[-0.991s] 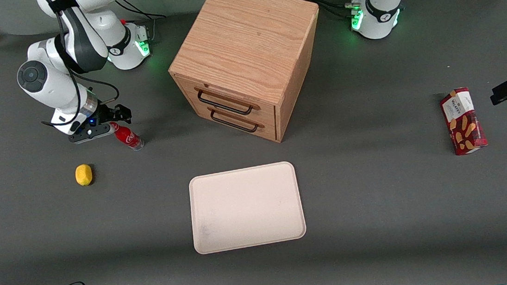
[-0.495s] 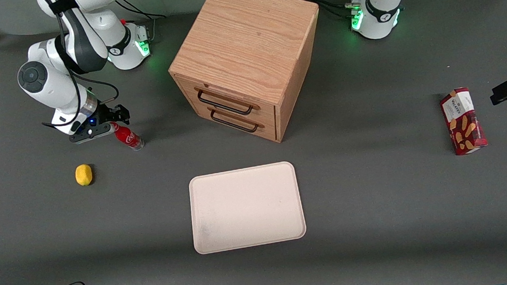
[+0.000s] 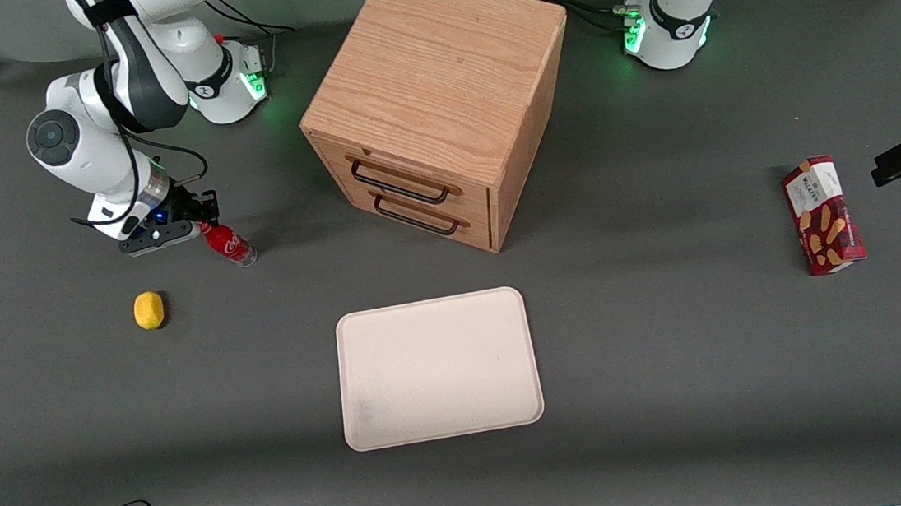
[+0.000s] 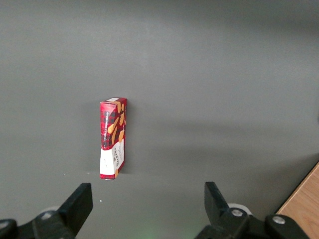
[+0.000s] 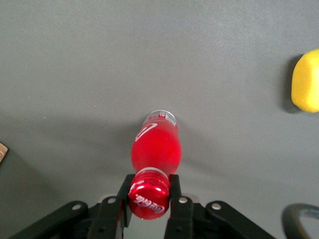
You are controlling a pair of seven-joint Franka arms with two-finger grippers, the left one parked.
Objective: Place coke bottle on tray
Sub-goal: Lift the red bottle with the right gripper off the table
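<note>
gripper [image 5: 148, 199]: pinching the red cap of the coke bottle [image 3: 229, 245], at the working arm's end of the table | bottle: upright, whether its base touches the table is unclear | fingertips: partly hidden by cap | tray [image 3: 438, 367]: nearer the front camera, well apart

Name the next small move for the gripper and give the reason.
Probably lift straight up. The gripper is shut on the bottle at its cap, the bottle looks upright on the table, and the tray lies bare, nearer the front camera. Raising it first should keep the base from dragging.
</note>
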